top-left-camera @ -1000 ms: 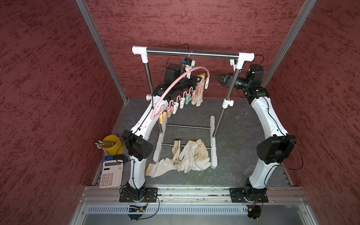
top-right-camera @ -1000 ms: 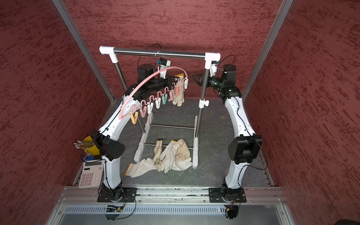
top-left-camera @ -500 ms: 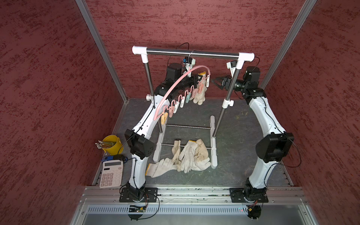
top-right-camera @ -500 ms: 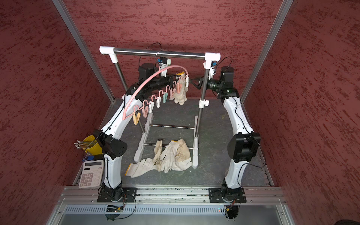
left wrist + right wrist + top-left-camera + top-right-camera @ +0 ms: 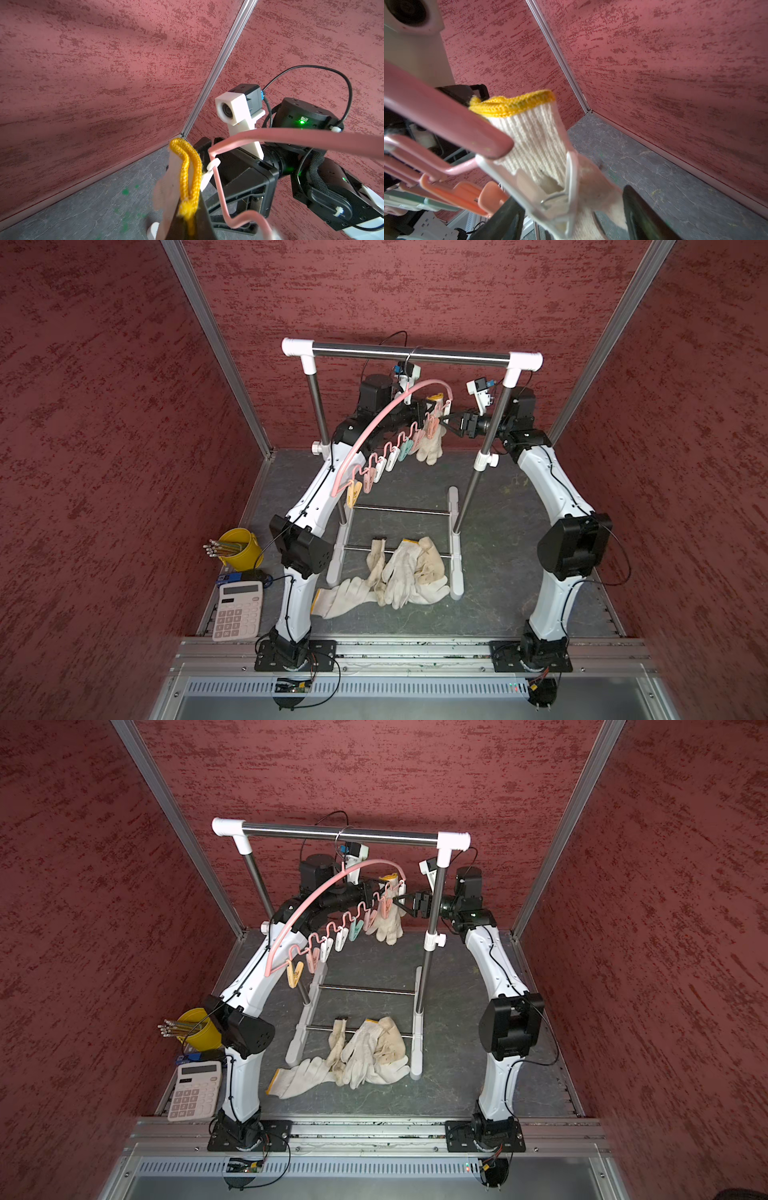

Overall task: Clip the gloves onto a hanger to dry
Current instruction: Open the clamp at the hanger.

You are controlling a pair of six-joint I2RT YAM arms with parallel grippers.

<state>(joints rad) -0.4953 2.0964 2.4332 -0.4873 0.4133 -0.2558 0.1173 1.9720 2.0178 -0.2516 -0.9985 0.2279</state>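
The pink hanger point(image 5: 374, 423) point(image 5: 307, 903) hangs from the steel rack, with a row of pastel clips under it. One off-white glove point(image 5: 430, 445) point(image 5: 388, 928) dangles at its far end, the yellow cuff point(image 5: 512, 104) standing up through the white end clip point(image 5: 562, 199). My left gripper point(image 5: 187, 216) is shut on that yellow cuff point(image 5: 187, 172). My right gripper point(image 5: 571, 218) point(image 5: 451, 427) is open, its dark fingers point(image 5: 639, 214) standing either side of the clip and the glove. More gloves point(image 5: 411, 572) point(image 5: 370, 1052) lie heaped on the floor between the rack's feet.
The steel rack point(image 5: 411, 352) with white joints spans the back, its right post point(image 5: 482, 456) close in front of my right wrist. A yellow cup of pencils point(image 5: 239, 549) and a calculator point(image 5: 237, 610) sit at the front left. Red walls close in on three sides.
My right gripper has moved in and down towards the hanger's end clip and its jaws have spread a little. The left gripper has kept its hold on the cuff.
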